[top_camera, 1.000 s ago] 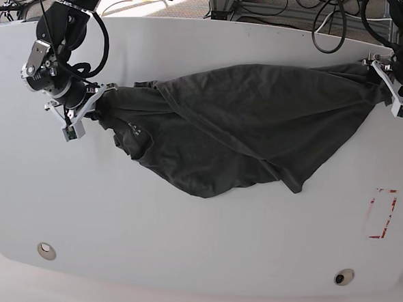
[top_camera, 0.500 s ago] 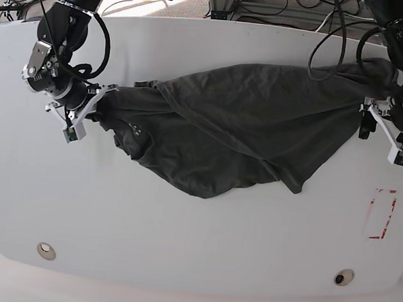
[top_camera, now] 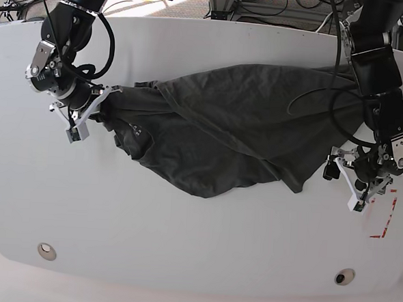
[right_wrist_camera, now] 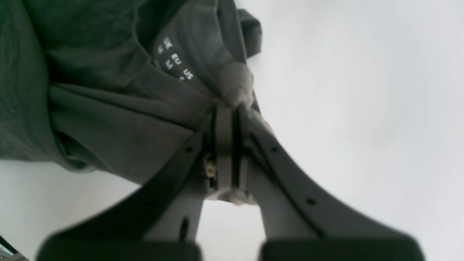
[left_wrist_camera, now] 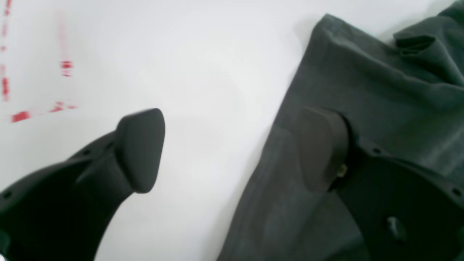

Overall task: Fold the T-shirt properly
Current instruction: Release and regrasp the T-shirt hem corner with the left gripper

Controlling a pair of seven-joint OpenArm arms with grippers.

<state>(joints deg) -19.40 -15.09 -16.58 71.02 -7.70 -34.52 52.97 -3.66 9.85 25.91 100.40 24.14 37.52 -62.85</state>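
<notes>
White tabletop point(top_camera: 181, 259) fills the room's centre, with cables trailing past its far edge. Near the left edge, the right gripper point(top_camera: 87, 111) is clamped tight on a bunched fold of the T-shirt point(top_camera: 237, 126) beside the neckline. The right wrist view shows its jaws closed flat on the cloth, and just beyond them the size print point(right_wrist_camera: 175, 59), reading "UK EU US" in white; the row beneath is too blurred to read.

From there the dark charcoal T-shirt stretches in a crumpled diagonal band, its long axis running from the left edge toward the far right corner, with a loose point hanging toward the near edge at centre.

At the right edge, the left gripper point(top_camera: 354, 179) hangs wide open and holds nothing. In its wrist view one fingertip point(left_wrist_camera: 320, 148) is over the shirt's straight edge, the other over bare table, so that edge appears the nearest grasp. Red dashed markings point(top_camera: 382, 215) lie just beyond.
</notes>
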